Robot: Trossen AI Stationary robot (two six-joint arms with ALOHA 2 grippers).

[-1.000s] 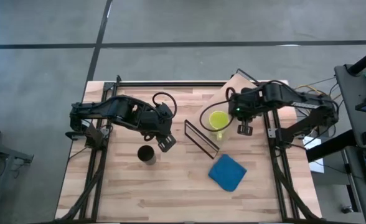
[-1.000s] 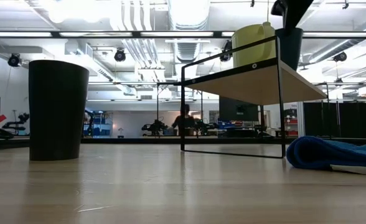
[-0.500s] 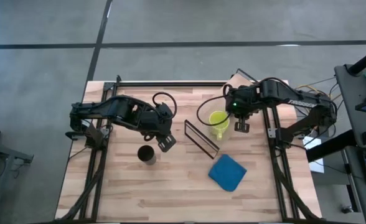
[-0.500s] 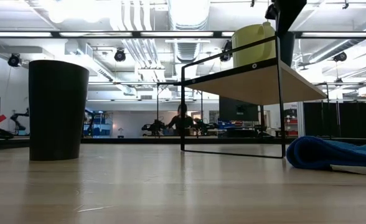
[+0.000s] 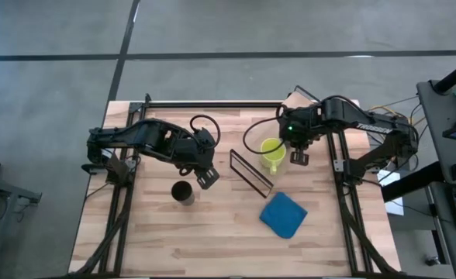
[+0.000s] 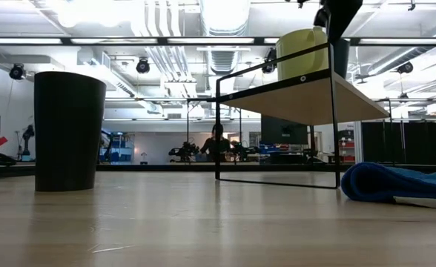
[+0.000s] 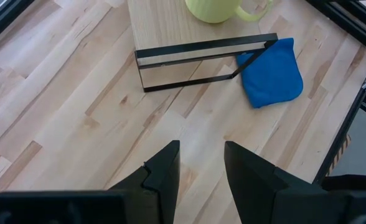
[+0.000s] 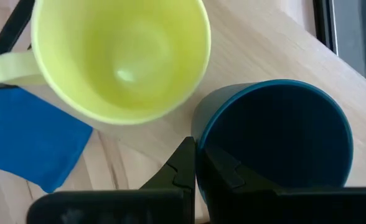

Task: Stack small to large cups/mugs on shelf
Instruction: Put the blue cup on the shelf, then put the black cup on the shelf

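Blue cup [image 8: 276,134] beside right hand [image 8: 198,163].

Yellow mug [image 8: 117,59] tight beside blue cup [image 8: 276,134]

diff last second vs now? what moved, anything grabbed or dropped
The right gripper shifted slightly toward the left arm's side along the shelf, its fingers shut on the rim of the dark blue cup beside the yellow mug. Nothing was newly grabbed or dropped. Unchanged: the left gripper open above the table, the black cup and the blue cloth.
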